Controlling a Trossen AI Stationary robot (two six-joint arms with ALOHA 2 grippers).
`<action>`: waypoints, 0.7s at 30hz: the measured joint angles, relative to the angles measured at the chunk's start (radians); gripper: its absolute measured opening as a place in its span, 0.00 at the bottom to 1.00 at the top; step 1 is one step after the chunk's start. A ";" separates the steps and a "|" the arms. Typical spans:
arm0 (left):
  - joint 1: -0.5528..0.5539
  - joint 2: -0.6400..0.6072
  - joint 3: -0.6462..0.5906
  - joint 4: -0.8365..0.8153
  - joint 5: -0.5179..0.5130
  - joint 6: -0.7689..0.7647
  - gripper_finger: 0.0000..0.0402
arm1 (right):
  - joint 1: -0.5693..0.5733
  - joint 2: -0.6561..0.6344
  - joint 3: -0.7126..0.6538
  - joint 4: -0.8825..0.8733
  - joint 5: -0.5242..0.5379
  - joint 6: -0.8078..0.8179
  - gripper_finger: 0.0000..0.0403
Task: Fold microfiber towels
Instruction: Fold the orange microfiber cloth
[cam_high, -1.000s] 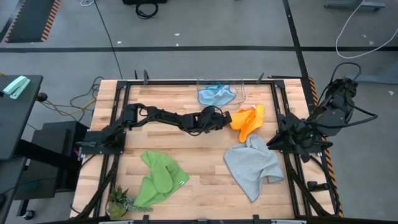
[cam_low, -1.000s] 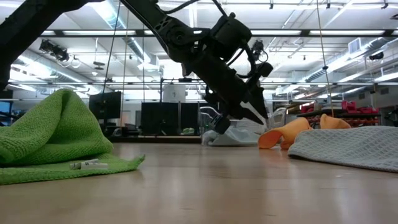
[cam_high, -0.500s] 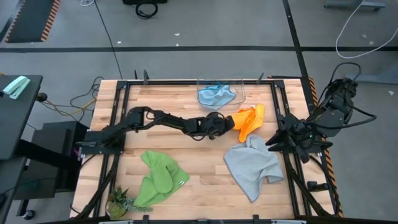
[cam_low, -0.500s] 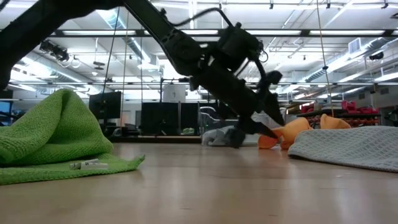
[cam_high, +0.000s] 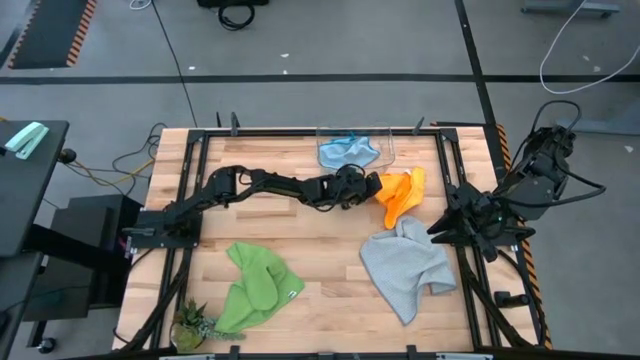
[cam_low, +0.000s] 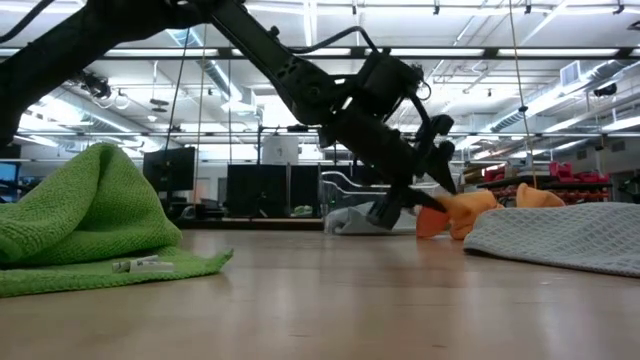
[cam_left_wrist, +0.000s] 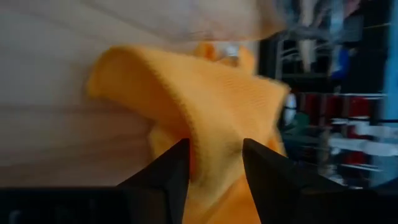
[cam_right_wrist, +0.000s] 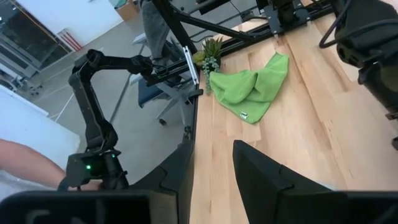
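Observation:
The yellow-orange towel (cam_high: 402, 192) lies bunched on the table's far right part. My left gripper (cam_high: 374, 188) reaches it from the left, slanting down and open. In the left wrist view my left gripper (cam_left_wrist: 214, 167) has a raised fold of this towel (cam_left_wrist: 211, 106) between and beyond its fingers. The light blue towel (cam_high: 348, 152) lies at the far edge, the bright green one (cam_high: 255, 285) crumpled near left, the light grey one (cam_high: 405, 265) near right. My right gripper (cam_right_wrist: 212, 168) hangs open and with nothing in it, raised over the table's right edge. My left gripper stands with one finger (cam_left_wrist: 171, 177) on each side of a raised fold (cam_left_wrist: 214, 134) at the left end of the yellow-orange towel. It comes from the table's left, slanting down. I cannot tell whether the fingers touch the cloth. The towel rests on the table.
A clear bin (cam_high: 390, 142) stands at the far edge around the blue towel. A small plant (cam_high: 192, 322) sits at the near left corner. Bare wood lies between the green and grey towels. Beyond the table, the right wrist view shows another arm (cam_right_wrist: 93, 106) and a person's bare forearm.
My left gripper has gone toward the table's right edge and down, reaching the left end of the yellow-orange towel. The towels lie as before.

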 joint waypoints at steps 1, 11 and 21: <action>-0.001 0.000 -0.001 -0.020 0.001 0.010 0.38 | 0.000 0.000 0.000 0.000 0.000 0.000 0.30; -0.016 0.000 -0.002 -0.067 0.002 0.042 0.39 | 0.000 0.000 0.000 -0.004 0.000 -0.003 0.30; 0.020 0.000 -0.002 -0.082 -0.034 0.045 0.38 | 0.000 0.000 0.000 -0.013 0.000 -0.011 0.30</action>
